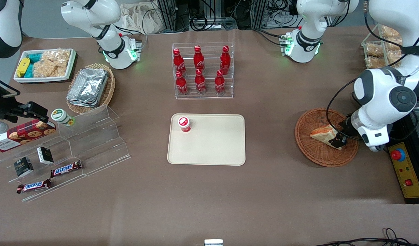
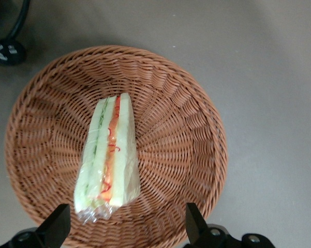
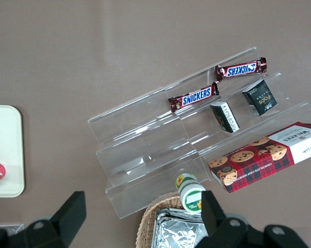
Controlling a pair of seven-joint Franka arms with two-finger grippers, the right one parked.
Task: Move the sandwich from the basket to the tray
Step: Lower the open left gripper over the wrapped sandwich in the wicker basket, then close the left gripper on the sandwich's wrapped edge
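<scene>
The sandwich (image 1: 322, 133) (image 2: 107, 160), a clear-wrapped wedge of pale bread with orange-red and green layers, lies in the round reddish-brown wicker basket (image 1: 306, 145) (image 2: 189, 129) toward the working arm's end of the table. My gripper (image 1: 338, 139) (image 2: 127, 226) hangs open high over the basket at the sandwich's wide end. Its black fingers (image 2: 59, 223) stand wide apart, well above the sandwich, and touch nothing. The beige tray (image 1: 216, 147) lies flat at the table's middle, well away from the basket.
A small red-capped bottle (image 1: 184, 124) stands on the tray's corner. A clear rack of red bottles (image 1: 202, 71) stands farther from the front camera than the tray. A yellow control box with a red button (image 1: 397, 154) sits beside the basket. Clear snack shelves (image 1: 76, 147) lie toward the parked arm's end.
</scene>
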